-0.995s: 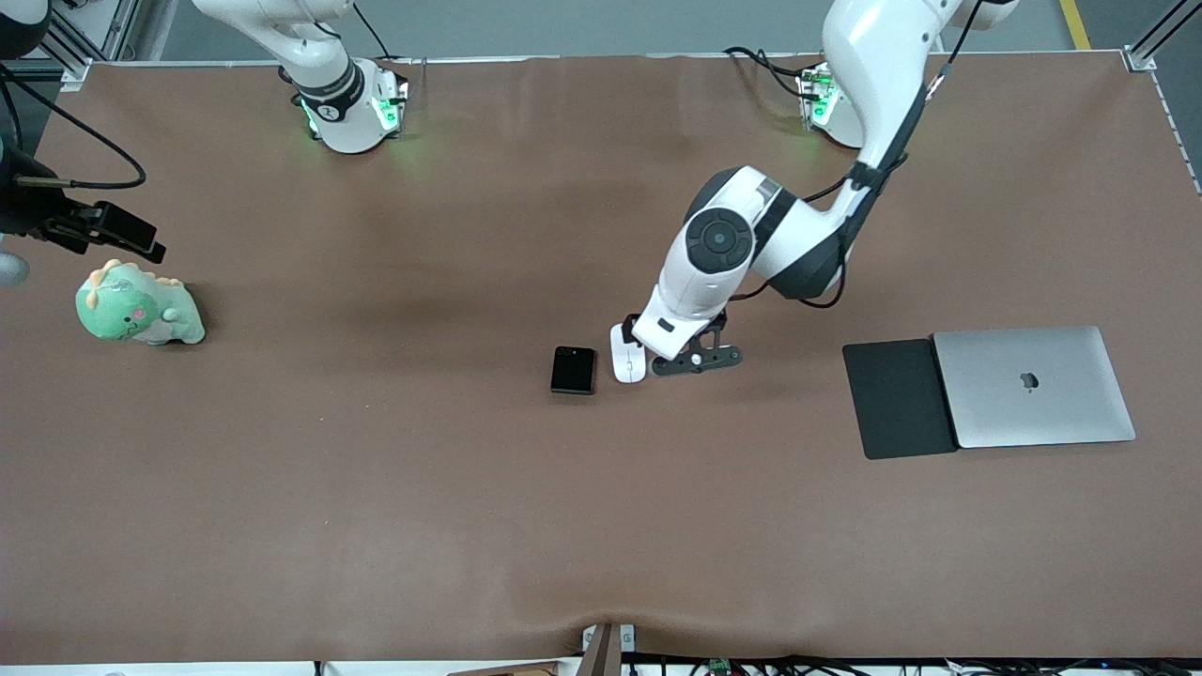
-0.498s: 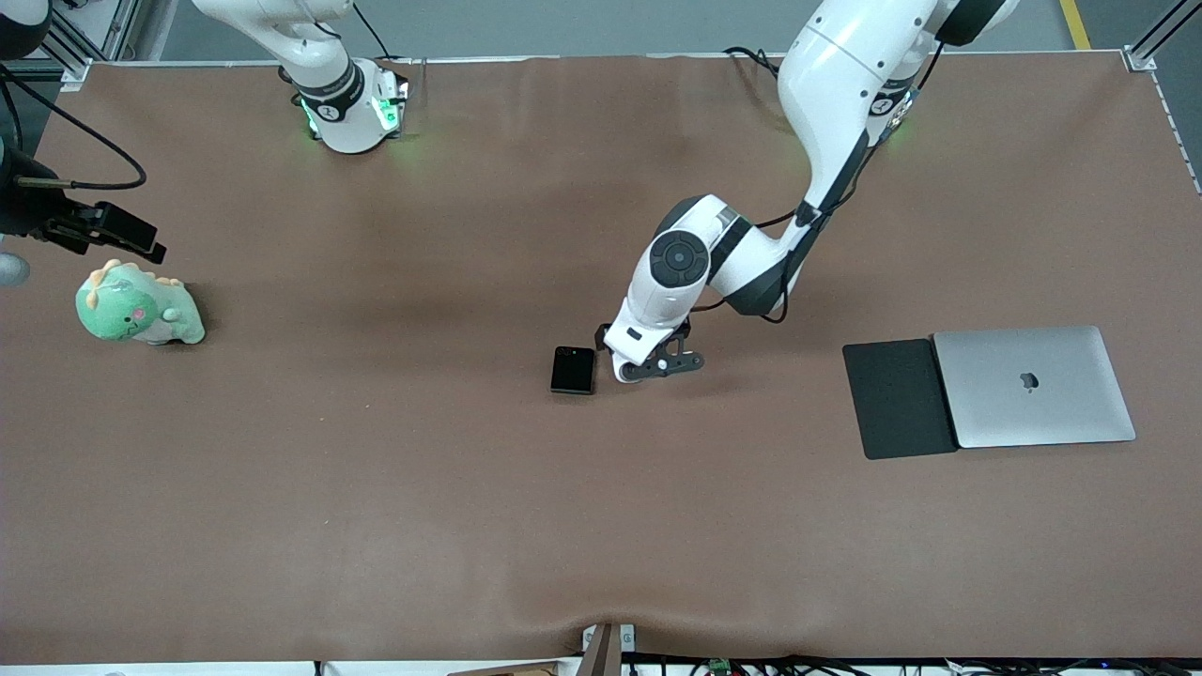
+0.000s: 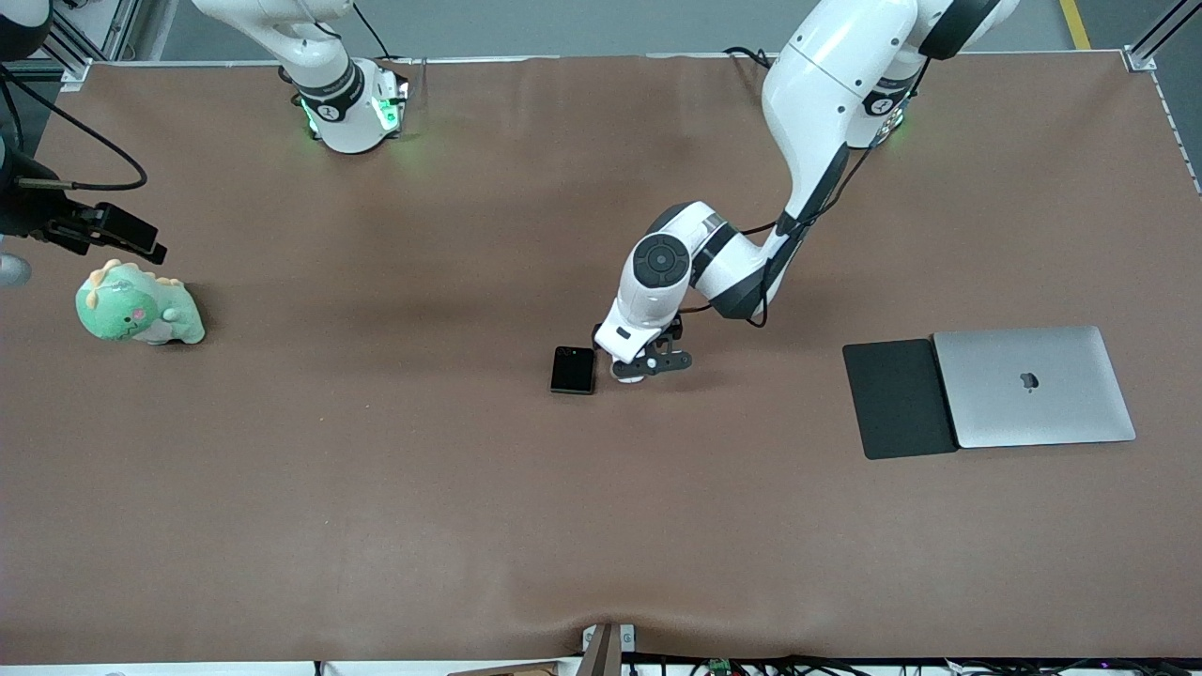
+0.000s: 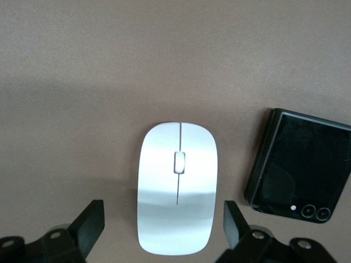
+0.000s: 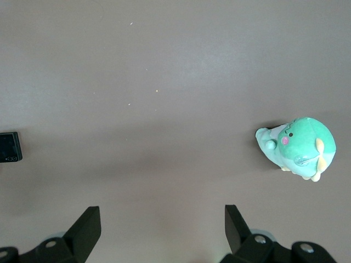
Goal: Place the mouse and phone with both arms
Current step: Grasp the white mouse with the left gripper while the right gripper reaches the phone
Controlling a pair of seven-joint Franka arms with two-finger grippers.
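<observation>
The left claw [image 4: 164, 233] hangs wide open, straddling the white mouse [image 4: 176, 186], which lies on the brown surface [image 3: 376, 488] just beside the black phone [image 4: 300, 164]. Closing evenly on the mouse's sides should avoid nudging the phone. The right claw [image 5: 159, 233] waits open near a green plush toy [image 5: 299, 147].

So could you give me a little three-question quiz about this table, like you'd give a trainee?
1. True or false: the left claw stands open astride the small glossy white oval mouse.
2. What lies right beside that mouse, toward the right arm's end of the table? A) silver closed laptop B) small glossy black phone C) green plush dinosaur toy
3. Fill in: the right claw waits open in the air by the ______.

Key: 1 true; 2 B; 3 green plush dinosaur toy.
</observation>
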